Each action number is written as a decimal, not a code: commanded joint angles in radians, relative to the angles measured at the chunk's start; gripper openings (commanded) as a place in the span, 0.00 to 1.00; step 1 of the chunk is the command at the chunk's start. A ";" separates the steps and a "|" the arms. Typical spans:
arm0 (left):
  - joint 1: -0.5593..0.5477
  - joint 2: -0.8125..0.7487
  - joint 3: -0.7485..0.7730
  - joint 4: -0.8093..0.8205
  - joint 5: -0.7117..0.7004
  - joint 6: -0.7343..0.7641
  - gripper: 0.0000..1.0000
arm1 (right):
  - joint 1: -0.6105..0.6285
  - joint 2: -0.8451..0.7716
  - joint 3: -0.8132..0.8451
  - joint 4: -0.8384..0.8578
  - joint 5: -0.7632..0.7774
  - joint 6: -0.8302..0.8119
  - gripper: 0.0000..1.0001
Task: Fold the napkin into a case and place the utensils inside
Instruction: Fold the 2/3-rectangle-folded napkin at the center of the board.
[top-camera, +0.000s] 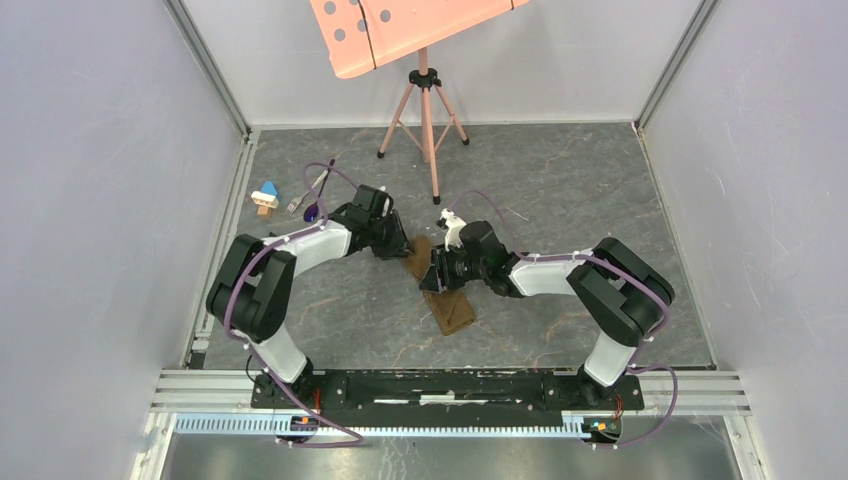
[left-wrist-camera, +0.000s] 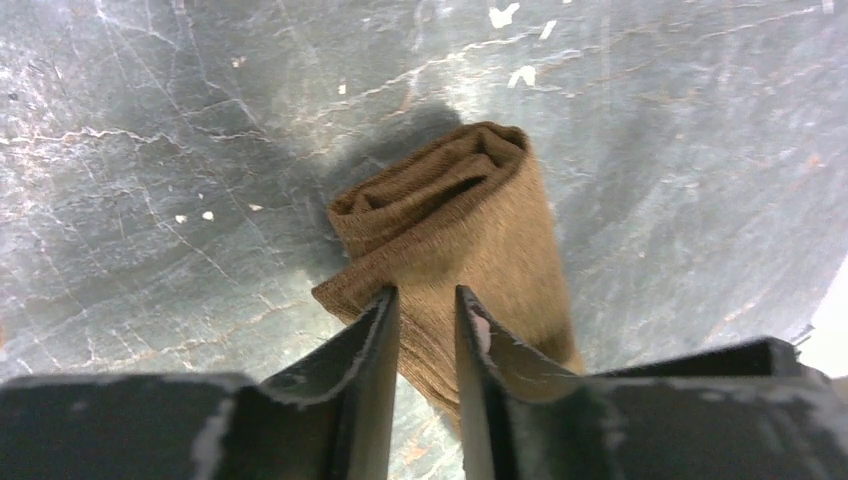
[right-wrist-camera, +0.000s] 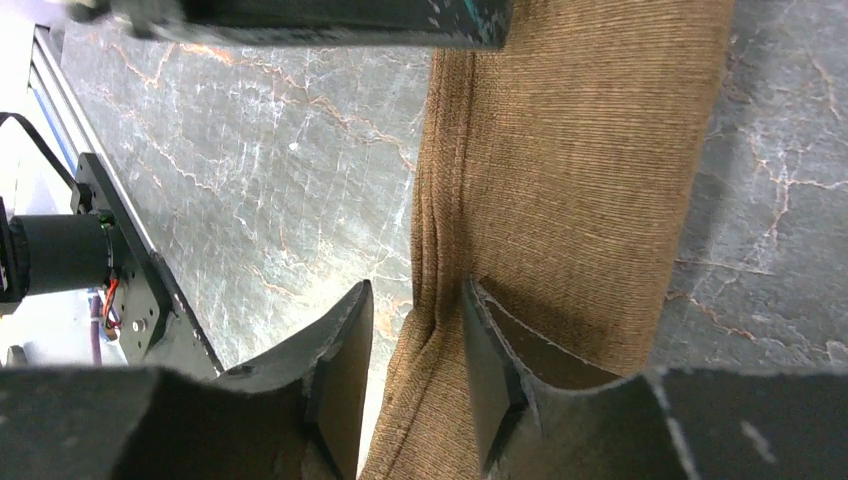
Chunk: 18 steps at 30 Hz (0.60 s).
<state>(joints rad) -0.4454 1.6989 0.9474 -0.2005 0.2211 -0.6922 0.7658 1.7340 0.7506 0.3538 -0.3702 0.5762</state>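
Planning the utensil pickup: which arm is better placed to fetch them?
Likely left: the fork and spoon lie on its side, nearer the left gripper; the right gripper sits beyond the case.

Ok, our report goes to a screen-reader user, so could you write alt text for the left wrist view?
A folded olive-brown napkin lies on a grey marbled table, its layered end pointing away from the camera. In the foreground the left arm's dark jaws stand slightly apart over the napkin's near end.
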 joint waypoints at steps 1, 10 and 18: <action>0.005 -0.135 0.006 0.013 0.045 0.073 0.39 | 0.001 -0.041 0.035 -0.015 -0.033 -0.058 0.45; 0.017 -0.251 -0.087 -0.044 -0.008 -0.046 0.63 | -0.010 -0.039 0.042 -0.033 -0.027 -0.088 0.47; 0.056 -0.093 -0.102 0.073 0.066 -0.151 0.59 | -0.011 -0.047 0.041 -0.033 -0.027 -0.088 0.46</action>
<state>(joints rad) -0.4065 1.5501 0.8669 -0.2050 0.2470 -0.7654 0.7574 1.7229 0.7582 0.3119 -0.3920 0.5087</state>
